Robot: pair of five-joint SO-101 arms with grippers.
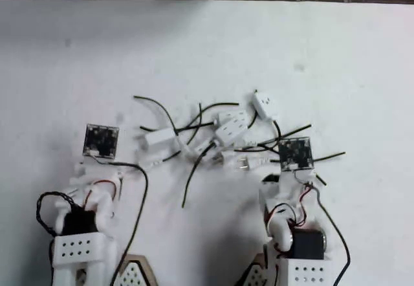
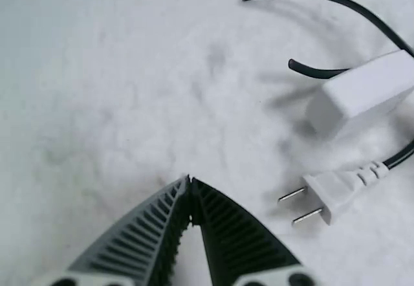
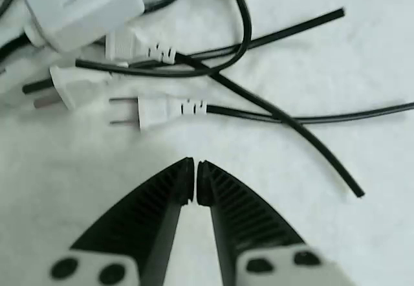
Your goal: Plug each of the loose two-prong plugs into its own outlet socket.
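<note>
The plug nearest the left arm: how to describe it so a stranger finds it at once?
On the table, find the tangle of black cables in the middle and go to its end on the left arm's side. There, beside a white socket block but not touching it, lies the plug. Unlike the other plugs, which crowd together among crossing cables, it lies alone.
</note>
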